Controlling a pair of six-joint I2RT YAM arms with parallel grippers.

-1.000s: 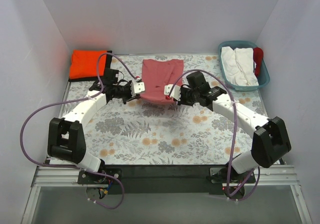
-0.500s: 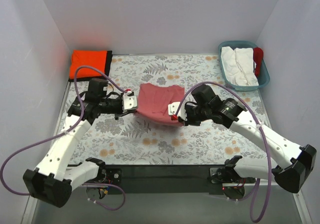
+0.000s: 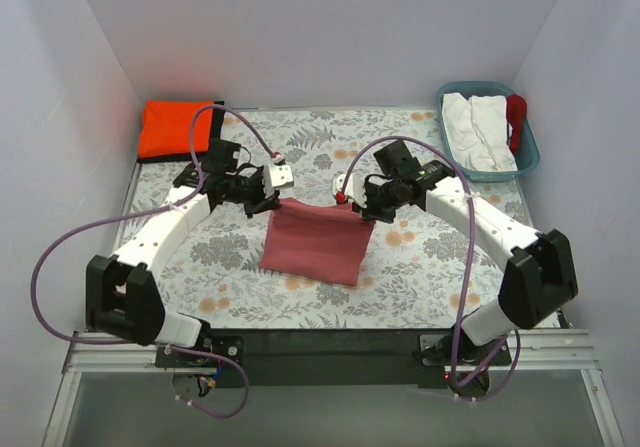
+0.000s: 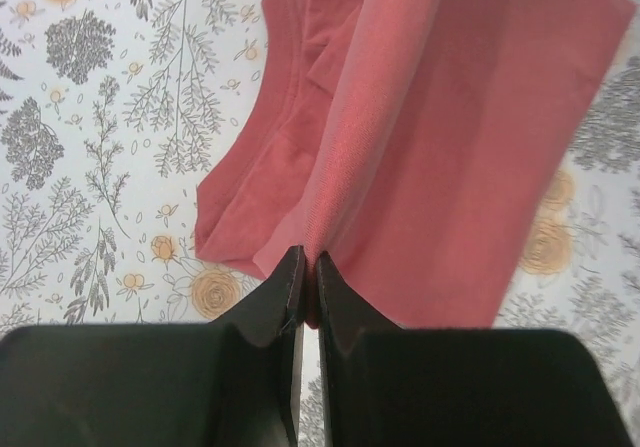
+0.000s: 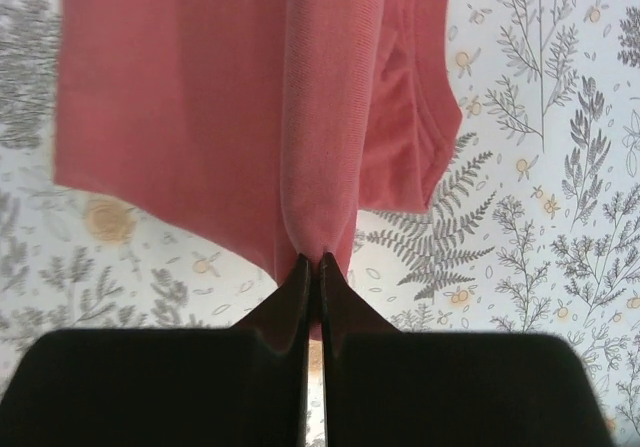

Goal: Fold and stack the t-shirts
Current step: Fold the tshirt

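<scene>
The dusty rose-red t-shirt hangs by its top edge between my two grippers, with its lower part lying on the floral table at centre. My left gripper is shut on its left top corner; the cloth shows in the left wrist view. My right gripper is shut on its right top corner; the cloth shows in the right wrist view. The bright orange t-shirt lies folded at the back left corner on a black one, of which only an edge shows.
A teal plastic basket with white cloth and a red item stands at the back right. White walls close in the table on three sides.
Both grippers have swung the rose-red shirt forward from the back, so that the shirt now hangs stretched flat between them, its lower part towards the front.
</scene>
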